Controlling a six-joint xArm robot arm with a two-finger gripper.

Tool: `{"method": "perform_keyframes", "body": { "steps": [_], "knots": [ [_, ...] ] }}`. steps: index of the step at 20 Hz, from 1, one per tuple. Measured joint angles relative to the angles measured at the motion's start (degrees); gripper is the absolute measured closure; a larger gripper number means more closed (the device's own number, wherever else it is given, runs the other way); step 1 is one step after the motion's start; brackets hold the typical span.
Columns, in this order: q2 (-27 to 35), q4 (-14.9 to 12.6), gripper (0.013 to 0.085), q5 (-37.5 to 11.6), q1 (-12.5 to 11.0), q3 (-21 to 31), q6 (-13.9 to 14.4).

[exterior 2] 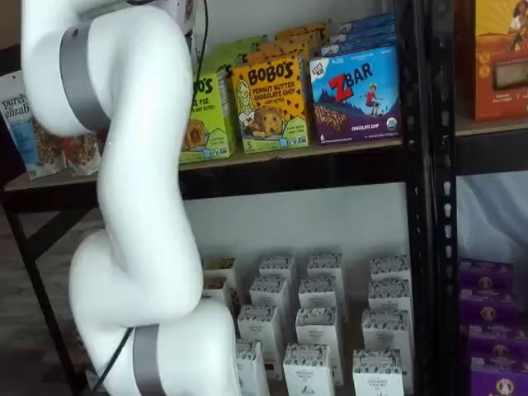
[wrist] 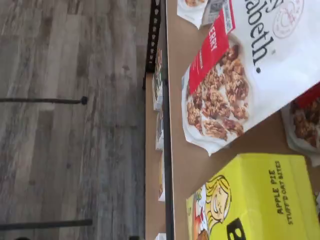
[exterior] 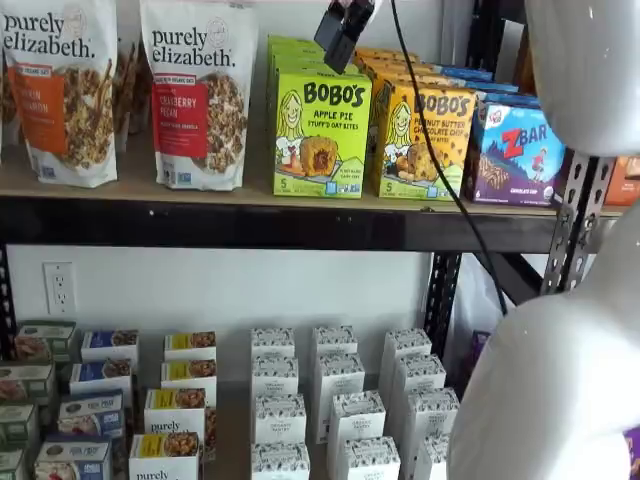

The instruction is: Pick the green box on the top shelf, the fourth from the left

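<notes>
Approach stage only: the hand (exterior: 342, 32), upper centre of a shelf view, hangs just above the green box (exterior: 320, 132), which stands ungrasped on the top shelf (exterior: 200, 222); finger spread cannot be told; gripping and withdrawal remain.

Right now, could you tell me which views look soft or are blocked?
Wrist view: soft throughout, though the green box lettering reads. One shelf view: sharp, the gripper dark at top. Other shelf view: the blurred white arm hides the box's left part.
</notes>
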Motion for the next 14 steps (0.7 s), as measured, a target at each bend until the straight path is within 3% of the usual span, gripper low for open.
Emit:
{"method": "perform_keyframes", "body": {
  "steps": [14],
  "knots": [
    [2.73, -1.28, 0.013, -2.2, 0.48, -0.49, -0.63]
  ]
}}
